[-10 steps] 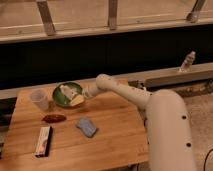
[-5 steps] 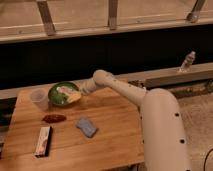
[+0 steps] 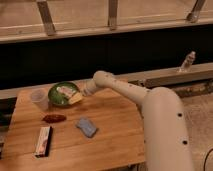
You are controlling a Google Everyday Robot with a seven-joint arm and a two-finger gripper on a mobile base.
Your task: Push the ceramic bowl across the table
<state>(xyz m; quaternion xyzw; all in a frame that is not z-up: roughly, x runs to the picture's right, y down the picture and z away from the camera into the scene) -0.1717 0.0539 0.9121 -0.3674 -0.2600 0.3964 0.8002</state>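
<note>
The green ceramic bowl sits near the far edge of the light-brown wooden table, left of centre, with a pale whitish-tan item inside. My gripper is at the bowl's right rim, touching or nearly touching it, at the end of the white arm reaching in from the right. A small clear cup stands right beside the bowl's left side.
A dark red packet, a blue-grey cloth-like item and a long red-and-white box lie on the near half of the table. A dark wall and ledge run behind the table; a bottle stands on the ledge at right.
The gripper and bowl have barely moved along the table's far edge. The bowl now sits close against the clear cup.
</note>
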